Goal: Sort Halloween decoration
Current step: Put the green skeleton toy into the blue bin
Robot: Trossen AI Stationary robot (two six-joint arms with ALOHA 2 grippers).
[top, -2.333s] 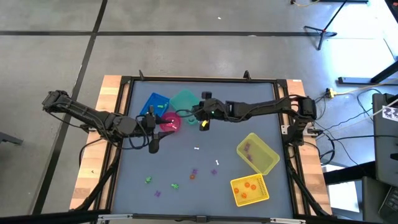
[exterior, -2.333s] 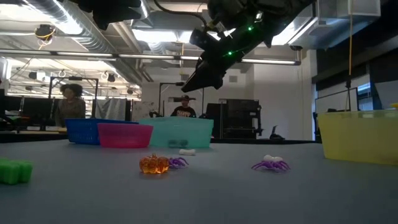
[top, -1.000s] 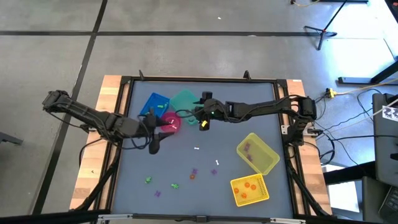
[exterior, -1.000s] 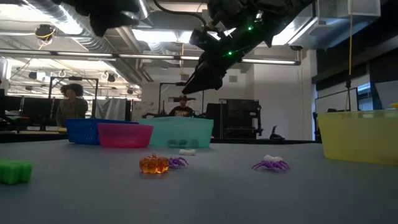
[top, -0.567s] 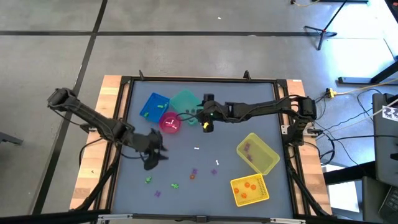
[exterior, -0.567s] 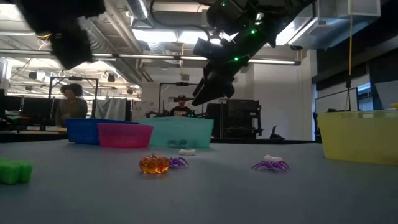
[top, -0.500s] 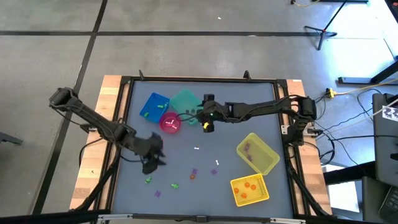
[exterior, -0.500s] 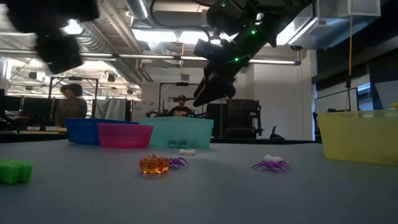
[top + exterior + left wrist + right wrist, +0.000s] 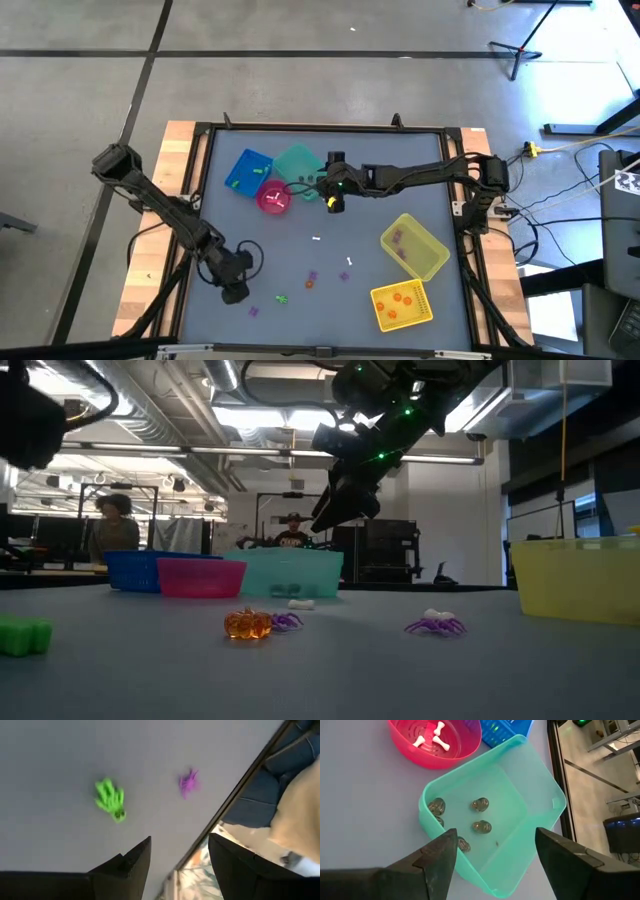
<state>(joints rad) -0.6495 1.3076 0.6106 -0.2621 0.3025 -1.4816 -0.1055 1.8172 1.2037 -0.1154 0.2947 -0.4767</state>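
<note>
Tiny Halloween trinkets lie on the grey table: a green one [image 9: 281, 298] and a purple one [image 9: 253, 310] at the near left, and orange [image 9: 309, 283], purple [image 9: 344, 275] and white [image 9: 349, 262] ones mid-table. My left gripper [image 9: 234, 294] hovers open over the near-left corner. Its wrist view shows the green trinket [image 9: 110, 800] and the purple one [image 9: 188, 782] ahead of its fingers. My right gripper [image 9: 333, 202] hangs open above the table beside the teal bin [image 9: 296, 163], nothing between its fingers. Several dark grey trinkets [image 9: 481, 826] lie in that bin.
A blue bin [image 9: 247, 171] and a pink bin [image 9: 273, 197] holding white bones [image 9: 432, 734] stand at the far left. Two yellow bins [image 9: 413, 246] [image 9: 401, 305] stand at the near right, one with orange pieces. The table's near edge [image 9: 235, 795] is close to the left gripper.
My left gripper has swung from beside the pink bin toward the table's near edge and now hovers over the near-left trinkets. My right gripper has shifted slightly toward the table's right edge, away from the teal bin. The left gripper stayed part open; the right one opened wider.
</note>
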